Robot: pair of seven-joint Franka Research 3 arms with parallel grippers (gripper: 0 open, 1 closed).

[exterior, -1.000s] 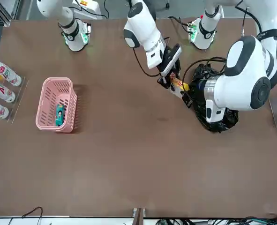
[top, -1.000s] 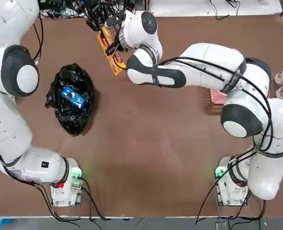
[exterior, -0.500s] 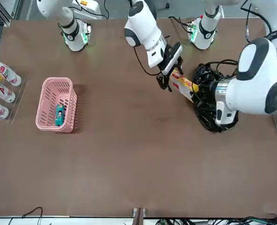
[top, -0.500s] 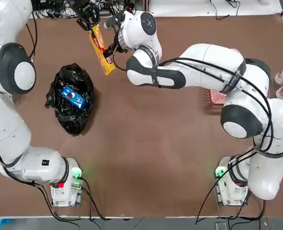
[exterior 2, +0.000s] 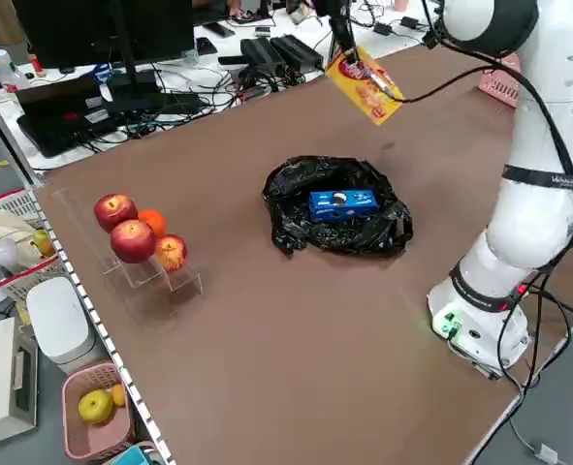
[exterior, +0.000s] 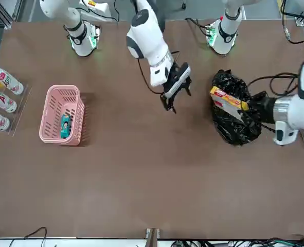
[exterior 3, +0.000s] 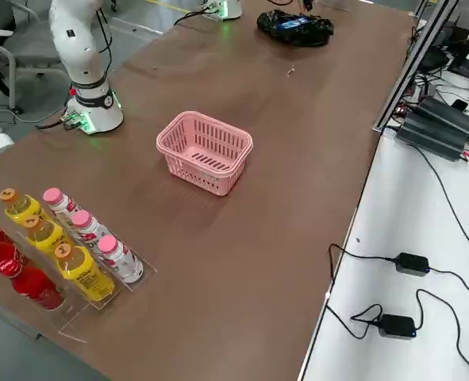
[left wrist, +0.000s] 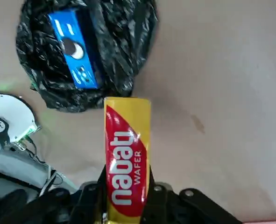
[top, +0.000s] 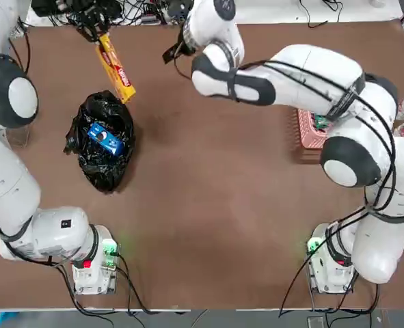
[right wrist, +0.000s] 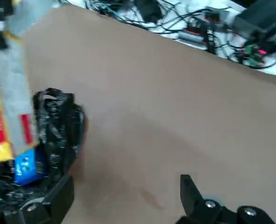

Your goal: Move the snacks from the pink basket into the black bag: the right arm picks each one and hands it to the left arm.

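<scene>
My left hand (top: 96, 32) pinches the yellow-orange snack (top: 115, 68) just beyond the black bag (top: 100, 140), right hand (exterior: 175, 93) spread empty at mid-surface; next I lower and drop it beside the blue snack (top: 106, 139), teal snack (exterior: 65, 126) waiting in the pink basket (exterior: 53, 117).

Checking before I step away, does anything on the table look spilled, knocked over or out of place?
Nothing stands out. The pink basket sits upright, the black bag holds the blue packet, and the left gripper holds the yellow packet.
</scene>
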